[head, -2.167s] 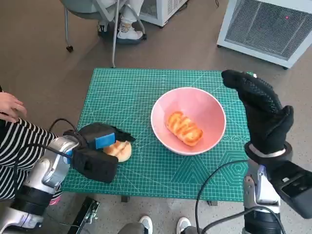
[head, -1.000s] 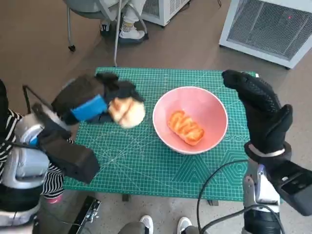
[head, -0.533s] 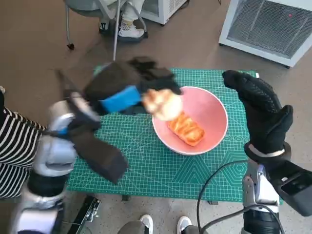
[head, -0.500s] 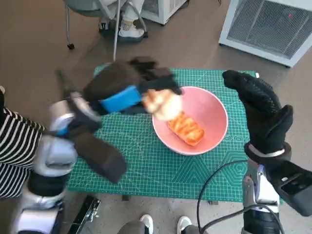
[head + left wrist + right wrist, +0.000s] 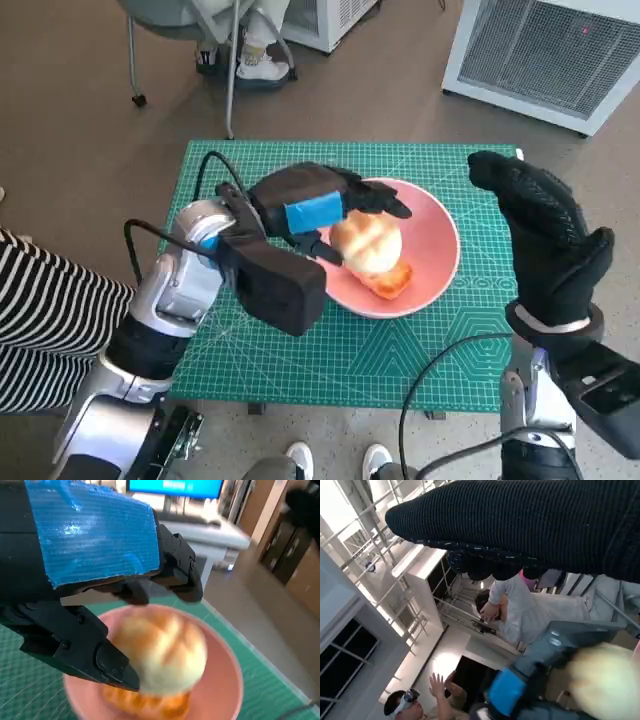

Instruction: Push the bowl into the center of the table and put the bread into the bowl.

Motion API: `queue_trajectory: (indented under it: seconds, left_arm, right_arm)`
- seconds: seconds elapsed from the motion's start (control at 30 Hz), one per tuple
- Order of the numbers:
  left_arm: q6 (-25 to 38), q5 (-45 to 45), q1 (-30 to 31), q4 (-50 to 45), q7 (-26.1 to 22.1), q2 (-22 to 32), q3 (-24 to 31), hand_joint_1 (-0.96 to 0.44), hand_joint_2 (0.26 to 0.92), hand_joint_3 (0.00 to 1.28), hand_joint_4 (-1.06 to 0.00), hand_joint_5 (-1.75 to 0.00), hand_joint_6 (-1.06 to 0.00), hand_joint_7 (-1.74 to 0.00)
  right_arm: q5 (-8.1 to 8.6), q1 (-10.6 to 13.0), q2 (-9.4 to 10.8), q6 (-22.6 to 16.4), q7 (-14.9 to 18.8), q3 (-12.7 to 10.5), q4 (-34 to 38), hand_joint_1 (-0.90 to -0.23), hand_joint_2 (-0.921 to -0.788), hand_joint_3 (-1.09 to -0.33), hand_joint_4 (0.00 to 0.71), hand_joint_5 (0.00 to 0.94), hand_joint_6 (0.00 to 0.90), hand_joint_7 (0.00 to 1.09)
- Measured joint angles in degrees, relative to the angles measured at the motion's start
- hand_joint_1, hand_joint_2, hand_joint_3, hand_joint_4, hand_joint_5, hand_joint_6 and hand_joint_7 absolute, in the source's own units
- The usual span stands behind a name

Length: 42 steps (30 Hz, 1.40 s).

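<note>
Over the pink bowl (image 5: 432, 262), the left hand (image 5: 318, 206) has let go of a round bun (image 5: 366, 241); the right hand (image 5: 545, 235) stands open beside the bowl's rim. A long glazed bread (image 5: 388, 282) lies in the bowl under the bun, its direction hidden.

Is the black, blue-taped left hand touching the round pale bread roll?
Not touching: in the left wrist view, the left hand's fingers have let go of the round bread roll.
</note>
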Motion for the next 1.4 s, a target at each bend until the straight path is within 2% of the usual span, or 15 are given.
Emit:
queue_trajectory:
  seconds: [0.17,0.33,0.47,0.67,0.9,1.1,1.3,1.4]
  left_arm:
    - [0.05,-0.9,0.0,0.1,-1.13,0.43,0.38,-0.55,0.803,0.01,-0.19,0.0,-0.27,-0.08]
    - [-0.83,-3.24,-0.2,1.81,-1.05,0.2,1.85,-0.61,0.845,0.02,-0.18,0.0,-0.27,-0.06]
    - [-3.93,-4.54,-0.36,5.4,2.52,-0.5,3.77,-0.64,0.884,0.02,-0.18,0.0,-0.27,-0.05]
    - [-11.01,-6.8,-0.56,12.96,10.1,-2.51,6.92,-0.69,0.917,0.13,-0.18,0.0,-0.28,-0.04]
    - [-18.85,-12.71,-0.41,18.96,14.46,-5.06,11.26,-0.72,0.921,0.35,-0.16,0.0,-0.27,-0.03]
    - [-22.43,-24.88,0.87,20.15,13.06,-9.28,16.33,-0.76,0.921,0.47,-0.12,0.0,-0.27,-0.02]
    - [-20.48,-38.79,4.79,15.52,8.52,-15.41,18.99,-0.73,0.921,0.53,-0.09,0.0,-0.22,-0.01]
    - [-19.54,-44.22,7.2,12.56,7.08,-19.11,19.95,-0.72,0.921,0.54,-0.08,0.0,-0.2,0.0]
  right_arm:
    - [-0.01,0.21,-0.04,0.65,-0.74,-0.24,-0.86,-0.681,-0.921,-0.707,0.147,0.0,0.027,0.46]
    - [-0.05,0.21,-0.08,0.93,-1.34,-0.54,-1.09,-0.679,-0.921,-0.707,0.147,0.0,0.024,0.47]
    - [-0.1,0.05,-0.16,0.92,-1.44,-0.77,-0.9,-0.677,-0.921,-0.707,0.147,0.001,0.022,0.47]
    - [-0.2,-0.92,-0.3,0.86,-1.81,-1.11,-0.08,-0.677,-0.921,-0.705,0.149,0.001,0.016,0.47]
    - [-0.24,-2.51,-0.57,0.86,-2.17,-1.31,1.07,-0.672,-0.921,-0.704,0.158,0.006,0.015,0.48]
    - [-0.27,-4.3,-0.9,1.24,-2.89,-1.53,1.94,-0.663,-0.921,-0.704,0.171,0.011,0.027,0.48]
    - [-0.32,-6.56,-0.95,1.75,-3.56,-1.65,3.09,-0.662,-0.921,-0.704,0.175,0.011,0.037,0.48]
    - [-0.86,-8.13,-1.12,2.67,-4.12,-1.82,4.33,-0.661,-0.921,-0.704,0.174,0.01,0.042,0.48]
